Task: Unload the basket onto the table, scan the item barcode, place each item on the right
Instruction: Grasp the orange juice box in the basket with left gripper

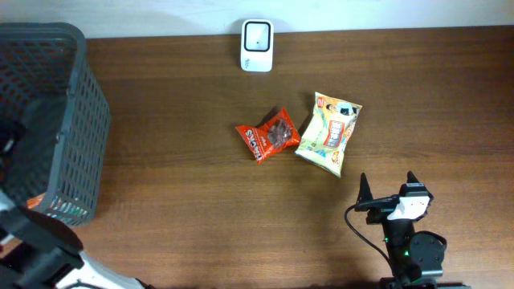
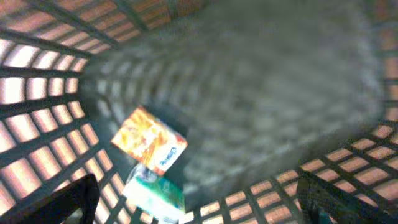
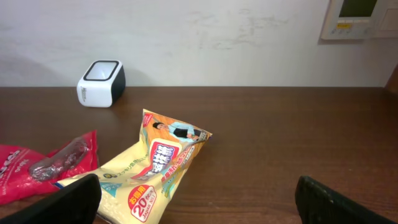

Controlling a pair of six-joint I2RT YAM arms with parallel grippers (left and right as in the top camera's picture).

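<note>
Two snack bags mid-frame overhead: red bag point(image 1: 267, 134), yellow bag point(image 1: 329, 132), below scanner point(image 1: 257, 46). Likely light, soft, crinkly, slippery; pinch flat sealed edge. Right gripper point(image 1: 387, 186) wide, empty, lower right; left gripper point(image 2: 199, 205) wide inside basket point(image 1: 80, 120).
</note>
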